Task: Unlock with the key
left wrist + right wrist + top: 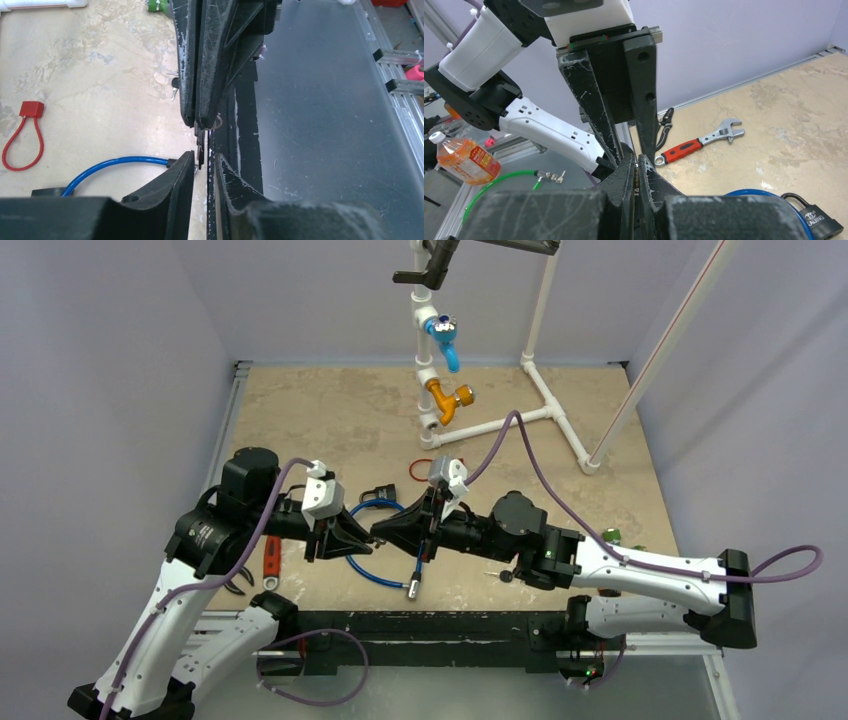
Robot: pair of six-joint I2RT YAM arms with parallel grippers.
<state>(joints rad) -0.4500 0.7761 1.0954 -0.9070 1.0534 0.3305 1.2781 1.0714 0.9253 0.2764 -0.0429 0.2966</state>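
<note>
Key [200, 146] pinched in closed right gripper [199, 121], tip inside narrowly parted left gripper [204, 158]

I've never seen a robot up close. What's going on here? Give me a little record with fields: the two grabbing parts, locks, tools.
right end effector: shut on what looks like the key
left end effector: fingers slightly apart beside the key; whether it grips is unclear
pose: the two point at each other, tip to tip
locks: black padlock beside a blue cable; red cable lock further off
tools: red-handled wrench lying flat
padlock: on the table, apart from both end effectors
</note>
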